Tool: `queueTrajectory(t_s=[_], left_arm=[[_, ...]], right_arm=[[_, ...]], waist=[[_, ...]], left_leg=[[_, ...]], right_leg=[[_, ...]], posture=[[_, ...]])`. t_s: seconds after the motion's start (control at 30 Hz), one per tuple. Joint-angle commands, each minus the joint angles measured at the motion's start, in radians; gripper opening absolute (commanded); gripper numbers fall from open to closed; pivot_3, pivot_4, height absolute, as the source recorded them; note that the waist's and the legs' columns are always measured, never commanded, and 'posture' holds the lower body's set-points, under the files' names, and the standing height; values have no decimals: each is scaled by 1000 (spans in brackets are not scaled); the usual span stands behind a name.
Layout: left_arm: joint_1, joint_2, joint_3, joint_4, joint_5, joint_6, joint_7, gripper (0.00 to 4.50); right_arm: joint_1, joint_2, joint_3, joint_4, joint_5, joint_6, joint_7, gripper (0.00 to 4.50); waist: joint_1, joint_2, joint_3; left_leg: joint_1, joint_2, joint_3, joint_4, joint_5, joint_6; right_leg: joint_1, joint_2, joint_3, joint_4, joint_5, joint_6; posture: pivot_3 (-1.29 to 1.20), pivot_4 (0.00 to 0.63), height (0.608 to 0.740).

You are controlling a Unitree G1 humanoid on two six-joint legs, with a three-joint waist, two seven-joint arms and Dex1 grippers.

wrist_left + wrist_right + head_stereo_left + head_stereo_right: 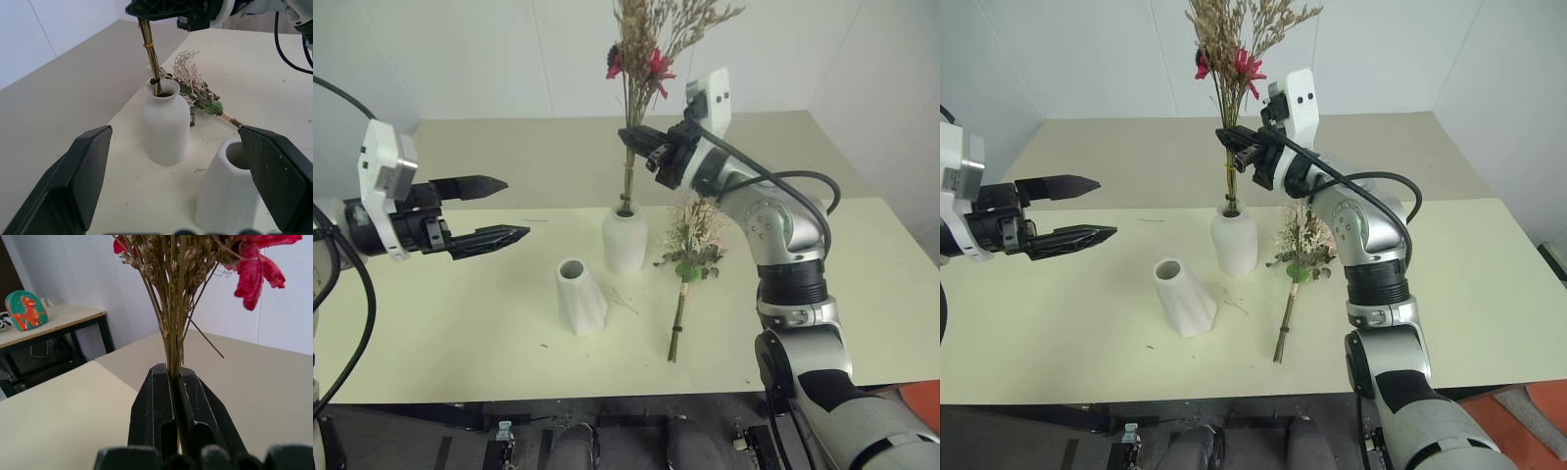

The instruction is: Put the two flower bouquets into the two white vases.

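Right gripper [638, 136]: pressed together on the stems of the beige bouquet with red-pink blooms [646, 44], holding it upright above the bottle-shaped vase [625, 238].
Stem ends: already inside the narrow mouth of that vase, as the left wrist view shows; how deep they reach is hidden by the ceramic, so I would only say they are probably not yet on the bottom.
Left gripper [499, 209]: spread wide, holding nothing, hovering to the left of both vases and pointing toward them.
Cone-shaped vase [579, 295]: empty, standing just near and left of the bottle-shaped vase, apart from it.
Cream-white bouquet [690, 245]: lying flat on the table [862, 284] just right of the bottle-shaped vase, blossoms toward the far side, stems toward the near edge.
Task state: 1 of 2 bouquets is partly seated; the other is untouched.
Step in hand: lowering the first bunch into the vase.
How to do it well: keep the stems vertical and centred in the neck while descending, so they slide down rather than lever against the rim and tip the light vase.
Release: part the fingers only once the bunch rests on its own, then draw away upward and to the right, clear of the sprigs.
Risk: the tie on the stems could catch at the narrow mouth; a slow, straight descent suits it.
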Motion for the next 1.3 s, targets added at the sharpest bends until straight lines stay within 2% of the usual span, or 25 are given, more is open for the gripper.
queueTrajectory(t_s=[0.03,0.5,0.6,0.7,0.97,1.1,1.2,1.3], left_arm=[[-7,23,35,-24,-14,-3,3,4500],[-8,27,31,-26,-12,-5,1,4500],[-9,28,27,-26,-10,-5,1,4500],[-13,30,24,-26,-9,-6,-2,4500],[-25,30,9,-26,-9,-7,0,4500],[-34,25,-2,-21,-5,-11,-1,4500],[-33,19,-8,-18,-2,-15,-1,4500],[-29,12,-12,-18,-1,-18,2,4500]], right_arm=[[0,0,-4,-26,-1,-32,4,10],[93,16,66,-57,-61,-78,6,10],[114,21,85,-63,-88,-106,-2,799],[137,20,93,-86,-99,-116,-2,1843],[185,-51,76,-200,-49,-6,26,4456],[199,-187,68,-298,-9,164,70,4456],[208,-298,52,-379,66,357,99,4456],[186,-364,-6,-427,159,568,95,4456]], waist=[[1,0,0],[0,0,0],[1,0,0],[1,0,0],[1,0,0],[3,0,0],[6,0,0],[4,-1,0]], left_leg=[[0,0,0,0,0,0],[0,0,0,0,0,0],[0,0,0,0,0,0],[0,0,0,0,0,0],[0,0,0,0,0,0],[0,0,0,0,0,0],[0,0,0,0,0,0],[0,0,0,0,0,0]], right_leg=[[0,0,0,0,0,0],[0,0,0,0,0,0],[0,0,0,0,0,0],[0,0,0,0,0,0],[0,0,0,0,0,0],[0,0,0,-1,0,0],[1,0,-1,-1,0,0],[1,0,-1,-1,0,0]], posture=[[0,150,740],[0,150,740],[0,150,740],[0,150,740],[0,150,740],[0,150,740],[0,150,740],[0,150,740]])
